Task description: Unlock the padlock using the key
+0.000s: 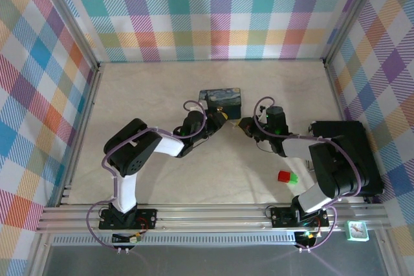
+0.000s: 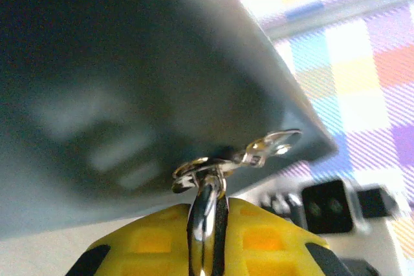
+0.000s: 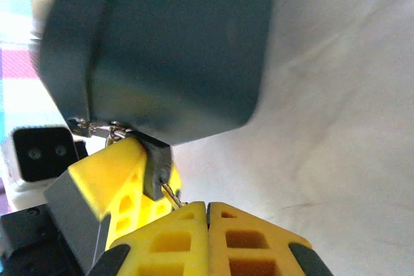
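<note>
The small dark padlock [image 3: 155,169] hangs just under the corner of the blue tin [image 3: 174,50]. My left gripper [image 1: 220,116] is shut on it, and one of its yellow fingers [image 3: 110,172] shows beside the lock body. In the left wrist view the padlock [image 2: 206,214] is a silvery and black sliver pinched between the fingers of the left gripper [image 2: 213,201], with a silvery ring and metal bits above. My right gripper [image 3: 207,206] is shut on the key [image 3: 170,194], whose thin blade reaches up into the bottom of the padlock. Both grippers meet in front of the tin [image 1: 220,98].
A red and a green block [image 1: 286,176] lie on the table near the right arm. A large black box [image 1: 352,153] stands at the right edge. Checked walls close in the table on three sides. Open tabletop lies left of and behind the tin.
</note>
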Tool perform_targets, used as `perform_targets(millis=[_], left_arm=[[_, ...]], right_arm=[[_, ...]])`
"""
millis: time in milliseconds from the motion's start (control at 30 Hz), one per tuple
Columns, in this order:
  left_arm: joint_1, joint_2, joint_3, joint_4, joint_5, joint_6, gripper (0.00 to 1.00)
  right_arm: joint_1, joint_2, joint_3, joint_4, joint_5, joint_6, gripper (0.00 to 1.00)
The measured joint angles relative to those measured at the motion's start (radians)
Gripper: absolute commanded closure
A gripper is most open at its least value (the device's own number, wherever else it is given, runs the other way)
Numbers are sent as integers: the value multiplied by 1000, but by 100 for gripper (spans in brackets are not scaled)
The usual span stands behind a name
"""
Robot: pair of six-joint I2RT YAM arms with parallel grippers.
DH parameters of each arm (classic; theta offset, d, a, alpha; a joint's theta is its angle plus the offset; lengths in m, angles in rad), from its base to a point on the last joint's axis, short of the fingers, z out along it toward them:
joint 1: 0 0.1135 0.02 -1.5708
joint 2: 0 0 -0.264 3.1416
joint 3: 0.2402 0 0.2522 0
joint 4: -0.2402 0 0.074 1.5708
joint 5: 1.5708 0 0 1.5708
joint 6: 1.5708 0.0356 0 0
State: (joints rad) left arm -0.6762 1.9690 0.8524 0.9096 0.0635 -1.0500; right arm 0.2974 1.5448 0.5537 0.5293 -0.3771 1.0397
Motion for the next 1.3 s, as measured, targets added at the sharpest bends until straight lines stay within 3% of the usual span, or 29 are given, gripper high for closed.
perform_targets(millis=[167,467,933,1167,1300], left_arm=[[75,61,-10,-20,-106,-5,100],[76,70,-22,9,-129,-23,100],[86,-3,-172,92,-109,-80,100],[116,-32,-188,35,-41,-8,61],[145,-106,-217,-39,19,55,47]], right_arm=[[-96,3,-36,0,29,0,100],[-92,21,-27,-8,-10,-18,100],[-27,-33,101,-184,-63,-218,100],[-13,-33,101,-202,-81,-246,100],[30,-51,105,-257,-80,-294,100]])
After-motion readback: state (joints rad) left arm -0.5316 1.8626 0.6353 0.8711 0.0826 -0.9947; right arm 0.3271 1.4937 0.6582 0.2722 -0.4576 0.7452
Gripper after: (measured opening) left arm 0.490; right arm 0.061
